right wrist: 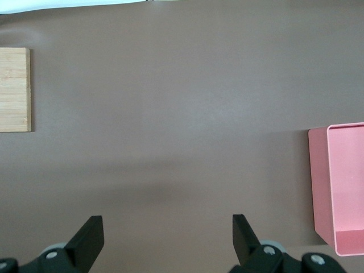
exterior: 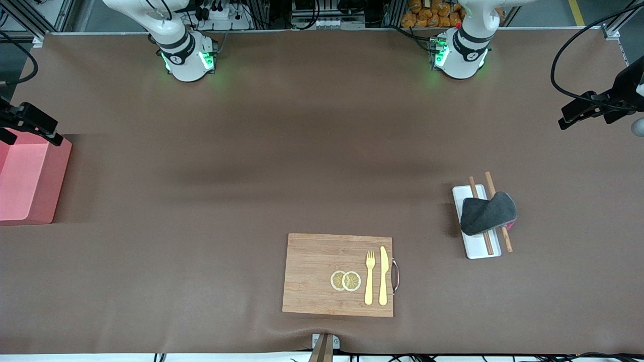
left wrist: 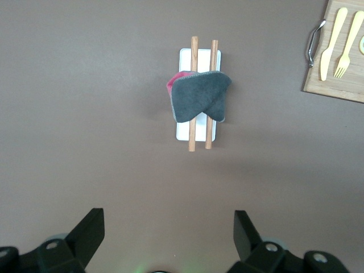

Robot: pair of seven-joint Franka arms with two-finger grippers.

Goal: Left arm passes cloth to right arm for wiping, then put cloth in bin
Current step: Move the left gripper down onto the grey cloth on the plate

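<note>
Pre-grasp: nothing picked up, cloth (exterior: 487, 213) sits draped over the chopsticks (exterior: 498, 211) and white tray (exterior: 476, 221) at the left arm's end.
Left gripper (left wrist: 168, 239) and right gripper (right wrist: 165, 242) both hang wide open, empty, high over bare table; right one near the bin (exterior: 25, 181). Next: left descends, pinches cloth only, avoiding the chopsticks. Mid-table is open for handover; cutting board (exterior: 338, 274) lies nearer the camera.

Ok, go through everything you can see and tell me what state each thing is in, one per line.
Cloth: folded, draped over the chopsticks and tray, not gripped.
Chopsticks: two, side by side across the white tray.
Bin: open top, nothing visible inside.
Left gripper: open, above bare table.
Right gripper: open, holding nothing, beside the bin.
Cutting board: flat, carrying lemon slices, fork and knife.
</note>
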